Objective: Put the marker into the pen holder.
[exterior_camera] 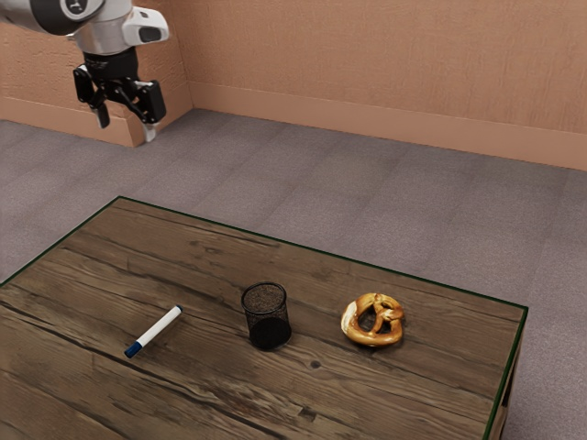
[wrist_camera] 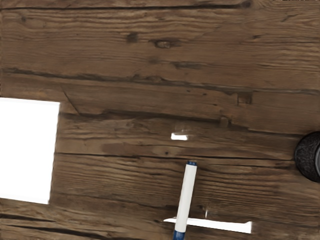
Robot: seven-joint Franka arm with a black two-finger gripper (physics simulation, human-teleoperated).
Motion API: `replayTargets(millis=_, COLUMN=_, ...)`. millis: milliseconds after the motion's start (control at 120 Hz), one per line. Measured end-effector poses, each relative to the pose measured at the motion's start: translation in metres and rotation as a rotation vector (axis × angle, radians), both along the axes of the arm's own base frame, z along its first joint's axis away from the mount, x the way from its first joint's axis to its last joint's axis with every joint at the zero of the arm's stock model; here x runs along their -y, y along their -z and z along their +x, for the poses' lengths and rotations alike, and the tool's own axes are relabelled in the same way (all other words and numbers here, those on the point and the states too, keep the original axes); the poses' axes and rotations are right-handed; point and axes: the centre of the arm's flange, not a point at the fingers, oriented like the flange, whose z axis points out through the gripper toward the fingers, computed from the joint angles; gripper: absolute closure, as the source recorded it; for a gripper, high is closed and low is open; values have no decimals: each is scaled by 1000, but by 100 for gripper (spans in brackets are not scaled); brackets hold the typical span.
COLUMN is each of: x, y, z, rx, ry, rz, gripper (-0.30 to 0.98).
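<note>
Exterior view: gripper (exterior_camera: pixel 127 128) raised, fingers apart
Well below it, the marker (exterior_camera: pixel 158 329) lies on the wooden table (exterior_camera: pixel 73 275), near the pen holder (exterior_camera: pixel 268 316).

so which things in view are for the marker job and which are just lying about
For the job:
marker, lying on the table
pen holder, upright, between marker and pretzel
my gripper, open and empty

Just lying about:
pretzel, beside the pen holder
</note>
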Motion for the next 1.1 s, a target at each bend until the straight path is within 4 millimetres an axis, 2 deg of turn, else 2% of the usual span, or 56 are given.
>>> replayTargets(millis=275, x=-19, y=2, z=-5, rx=-2, ry=-45, rz=-79, gripper=0)
replayTargets(millis=367, x=-8, y=12, z=-3, rx=-26, ry=-22, rz=-81, gripper=0)
replayTargets(millis=400, x=3, y=31, z=-4, rx=-65, ry=-2, rz=-80, gripper=0)
replayTargets(millis=417, x=9, y=51, z=-5, rx=-99, ry=11, rz=-81, gripper=0)
replayTargets(millis=475, x=30, y=151, z=-20, rx=-240, ry=57, rz=-86, gripper=0)
replayTargets(millis=517, x=36, y=217, z=-39, rx=-312, ry=77, rz=-91, gripper=0)
replayTargets(millis=558, x=28, y=262, z=-55, rx=-341, ry=70, rz=-105, gripper=0)
replayTargets(millis=625, x=-7, y=308, z=-67, rx=-344, ry=9, rz=-115, gripper=0)
replayTargets(millis=667, x=-33, y=325, z=-65, rx=-328, ry=-38, rz=-109, gripper=0)
replayTargets(millis=700, x=-54, y=337, z=-52, rx=-311, ry=-76, rz=-96, gripper=0)
replayTargets(millis=725, x=-60, y=348, z=-43, rx=-301, ry=-90, rz=-100, gripper=0)
replayTargets(millis=800, x=-55, y=367, z=-17, rx=-256, ry=-70, rz=-109, gripper=0)
replayTargets(millis=892, x=-39, y=371, z=3, rx=-211, ry=10, rz=-97, gripper=2)
replayTargets(millis=1100, x=-37, y=384, z=-5, rx=-199, ry=96, rz=-109, gripper=10)
